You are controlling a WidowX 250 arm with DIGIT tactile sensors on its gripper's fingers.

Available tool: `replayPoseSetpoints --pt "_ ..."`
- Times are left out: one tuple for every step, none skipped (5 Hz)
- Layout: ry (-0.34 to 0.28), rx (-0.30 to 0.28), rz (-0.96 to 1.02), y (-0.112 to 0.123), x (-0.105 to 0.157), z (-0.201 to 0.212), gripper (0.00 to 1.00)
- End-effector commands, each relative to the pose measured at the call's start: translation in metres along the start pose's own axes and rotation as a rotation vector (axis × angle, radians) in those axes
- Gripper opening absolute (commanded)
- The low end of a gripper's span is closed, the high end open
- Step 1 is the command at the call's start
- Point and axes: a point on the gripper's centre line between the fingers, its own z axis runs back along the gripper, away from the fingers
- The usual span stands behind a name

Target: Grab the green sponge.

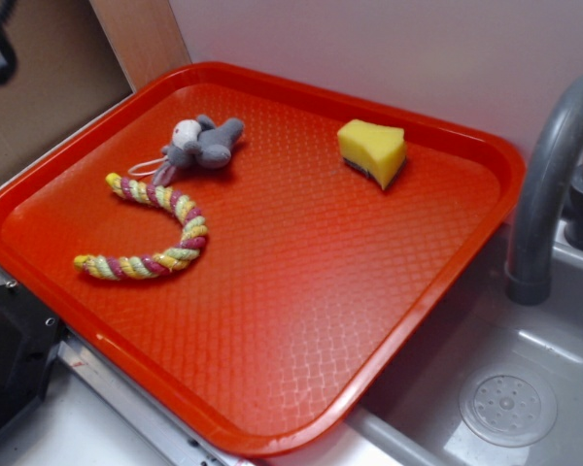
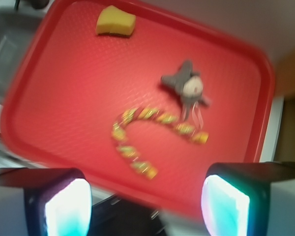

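Observation:
The green sponge (image 1: pixel 372 150) is a yellow foam wedge with a thin dark layer underneath. It lies on the red tray (image 1: pixel 301 320) near the far right corner. In the wrist view the sponge (image 2: pixel 116 21) sits at the top, far from my gripper (image 2: pixel 146 204). The gripper is high above the tray's near edge. Its jaws stand wide apart with nothing between them. Part of the gripper shows at the top left of the exterior view.
A grey plush mouse (image 1: pixel 202 144) and a yellow-pink twisted rope (image 1: pixel 160 228) lie on the tray's left half; they also show in the wrist view as the mouse (image 2: pixel 185 84) and the rope (image 2: pixel 147 135). A grey faucet (image 1: pixel 549 184) and sink (image 1: pixel 510 408) stand right of the tray.

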Motion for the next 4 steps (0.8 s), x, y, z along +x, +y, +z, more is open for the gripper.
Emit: replayPoseSetpoints --pt "-0.183 -0.096 -0.460 0.014 0.040 -0.062 1.00" --pt "-0.275 -0.146 -0.688 0.013 0.075 -0.088 1.00" --pt "-0.292 -0.165 -0.764 0.012 0.109 -0.108 1.00" --pt "-0.326 -0.200 -0.816 0.005 0.136 -0.118 1.00"
